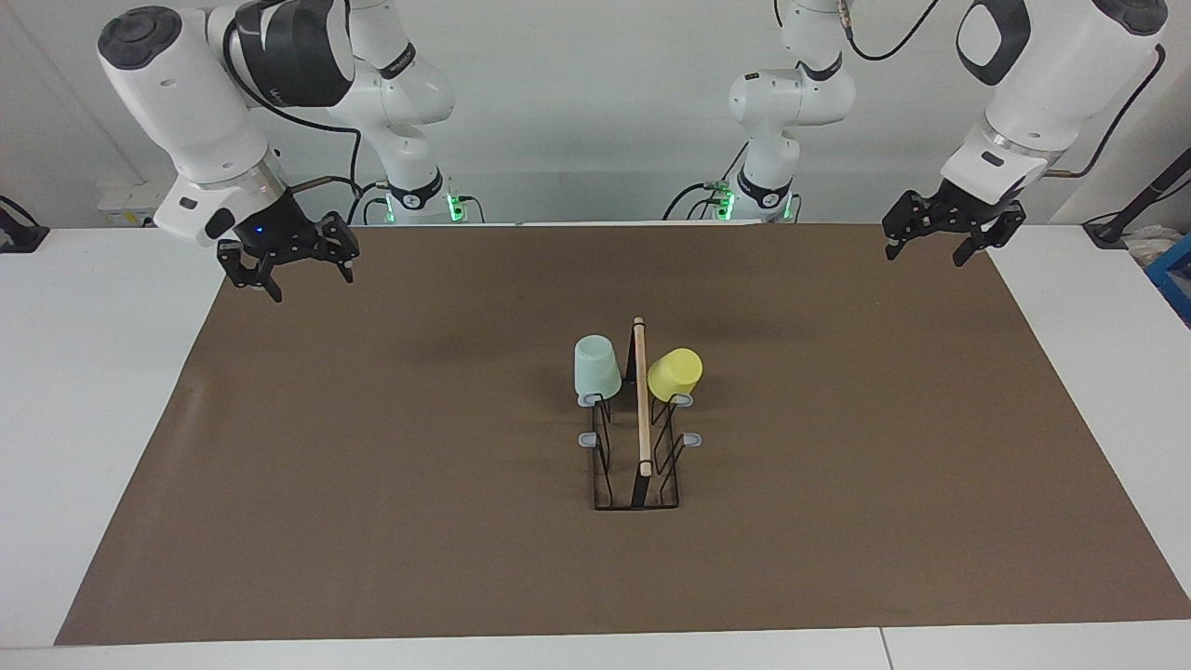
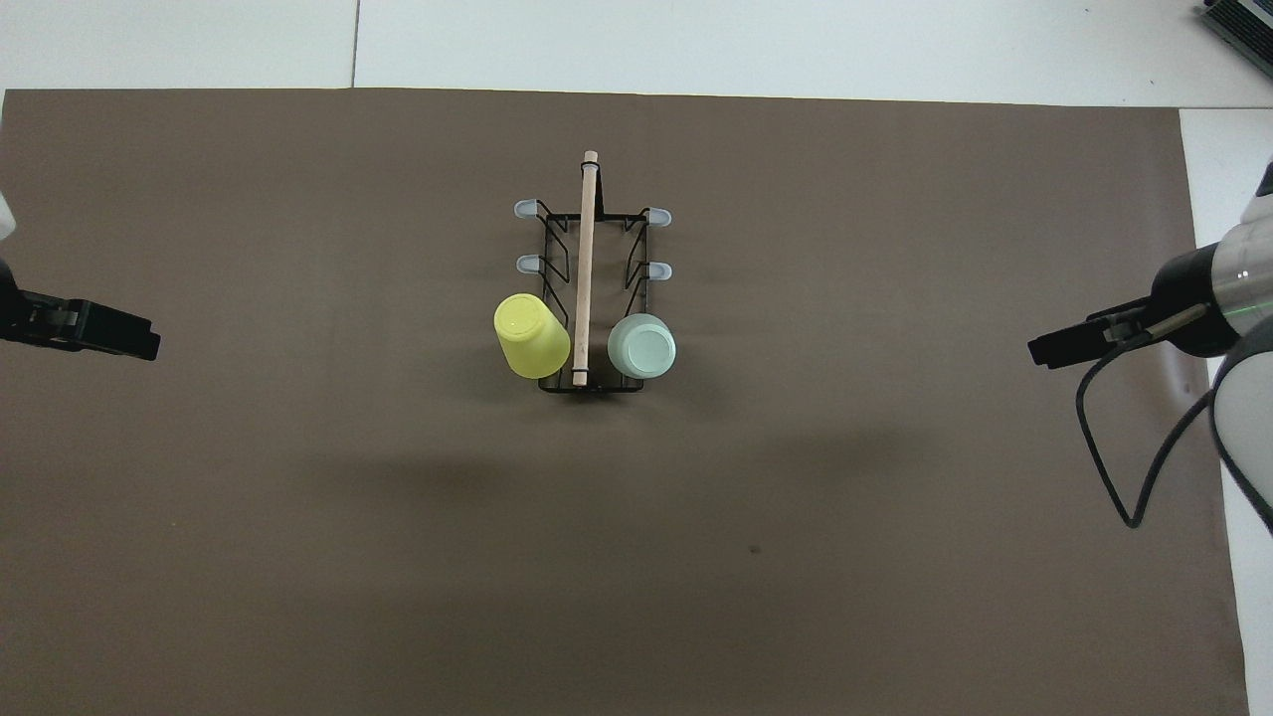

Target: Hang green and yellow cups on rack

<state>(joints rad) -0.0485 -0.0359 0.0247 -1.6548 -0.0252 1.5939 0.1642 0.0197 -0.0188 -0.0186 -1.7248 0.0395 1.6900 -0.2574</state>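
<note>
The black wire rack (image 1: 641, 409) with its wooden rod stands on the middle of the brown mat; it also shows in the overhead view (image 2: 587, 249). The mint green cup (image 1: 596, 368) (image 2: 641, 346) hangs upside down on the rack's peg nearest the robots, on the right arm's side. The yellow cup (image 1: 675, 374) (image 2: 531, 336) hangs tilted on the matching peg on the left arm's side. My right gripper (image 1: 312, 274) (image 2: 1044, 350) is open and empty, raised over the mat's edge. My left gripper (image 1: 926, 253) (image 2: 129, 343) is open and empty over the mat's other edge. Both arms wait.
Several grey-tipped pegs (image 2: 527, 264) farther from the robots are bare. The brown mat (image 1: 372, 484) covers most of the white table (image 1: 93, 372). A blue object (image 1: 1174, 274) lies off the mat at the left arm's end.
</note>
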